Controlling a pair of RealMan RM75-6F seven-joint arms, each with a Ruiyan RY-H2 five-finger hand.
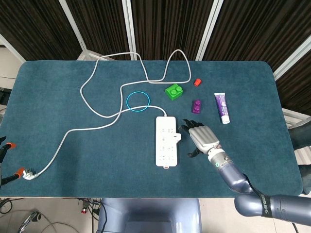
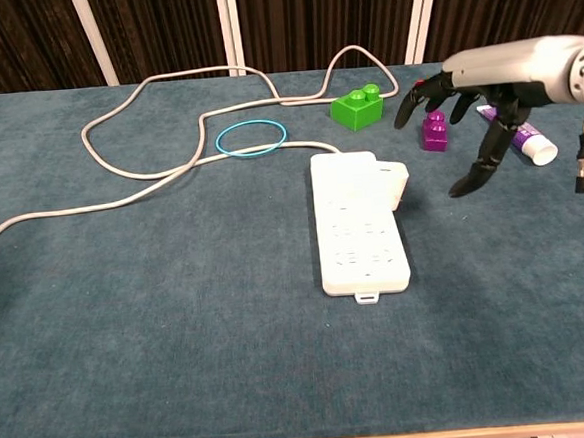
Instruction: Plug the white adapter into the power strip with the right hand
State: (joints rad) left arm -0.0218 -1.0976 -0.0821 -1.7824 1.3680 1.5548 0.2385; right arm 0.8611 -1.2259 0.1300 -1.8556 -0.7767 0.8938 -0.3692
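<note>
The white power strip lies lengthwise near the table's middle, and shows again in the chest view. The white adapter sits on the strip's right side near its far end, seen from above as a small white block. My right hand hovers to the right of the strip with its fingers spread, holding nothing. In the chest view my right hand is raised above the table, well apart from the adapter. My left hand is visible at the far left edge of the head view.
The strip's white cable loops across the far left to a plug at the near edge. A blue ring, green brick, purple brick, red cap and tube lie behind the strip.
</note>
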